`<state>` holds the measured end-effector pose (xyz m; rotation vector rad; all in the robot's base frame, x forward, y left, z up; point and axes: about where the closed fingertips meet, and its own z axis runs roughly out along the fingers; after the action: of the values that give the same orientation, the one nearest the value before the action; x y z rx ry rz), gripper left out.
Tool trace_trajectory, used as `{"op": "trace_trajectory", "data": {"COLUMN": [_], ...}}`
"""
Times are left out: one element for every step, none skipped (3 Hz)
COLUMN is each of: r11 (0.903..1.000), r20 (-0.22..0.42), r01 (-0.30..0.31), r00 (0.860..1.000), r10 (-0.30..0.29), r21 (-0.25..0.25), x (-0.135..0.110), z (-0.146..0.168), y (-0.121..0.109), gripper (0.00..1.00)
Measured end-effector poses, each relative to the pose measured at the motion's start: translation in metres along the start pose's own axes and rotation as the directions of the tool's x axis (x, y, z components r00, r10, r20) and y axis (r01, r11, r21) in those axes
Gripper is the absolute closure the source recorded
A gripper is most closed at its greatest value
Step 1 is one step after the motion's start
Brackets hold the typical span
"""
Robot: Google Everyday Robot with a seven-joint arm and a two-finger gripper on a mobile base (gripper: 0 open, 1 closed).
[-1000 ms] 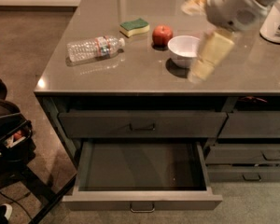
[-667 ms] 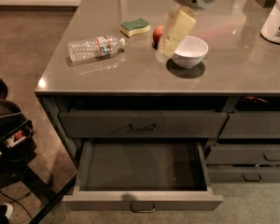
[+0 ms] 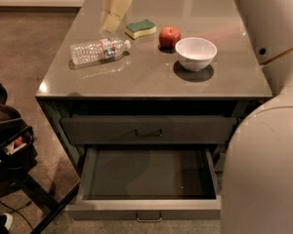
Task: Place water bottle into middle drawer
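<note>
The water bottle (image 3: 98, 50) lies on its side on the grey tabletop, left of centre, with its white cap pointing right. The middle drawer (image 3: 149, 175) is pulled out below the shut top drawer (image 3: 149, 129); its dark inside holds nothing that I can see. My gripper (image 3: 115, 11) hangs at the top edge of the view, above the table's far left part, just beyond the bottle and left of the sponge. It holds nothing that I can see.
A green and yellow sponge (image 3: 140, 27), a red apple (image 3: 170, 36) and a white bowl (image 3: 196, 52) sit right of the bottle. My pale robot body (image 3: 268, 130) fills the right side. A dark cart (image 3: 10, 140) stands at the left on the floor.
My gripper has swung left across the table, from over the bowl to the far side of the bottle. The bottle and the drawer have not moved.
</note>
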<state>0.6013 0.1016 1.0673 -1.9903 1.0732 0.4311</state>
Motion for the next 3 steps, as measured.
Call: {"op": "trace_trajectory", "data": {"r11": [1.0000,0.9999,0.9990], "r20": [0.000,-0.021,-0.018], "r01": [-0.001,0.001,0.034], "r00": [1.000,1.000,0.999], "r10": [0.001,-0.002,-0.035], "r21": [0.000,-0.016,-0.030], "x": [0.000,0.017,0.050], "z": [0.000,0.000,-0.002], "y": [0.000,-0.002,-0.009], "gripper": [0.00,0.00,0.00]}}
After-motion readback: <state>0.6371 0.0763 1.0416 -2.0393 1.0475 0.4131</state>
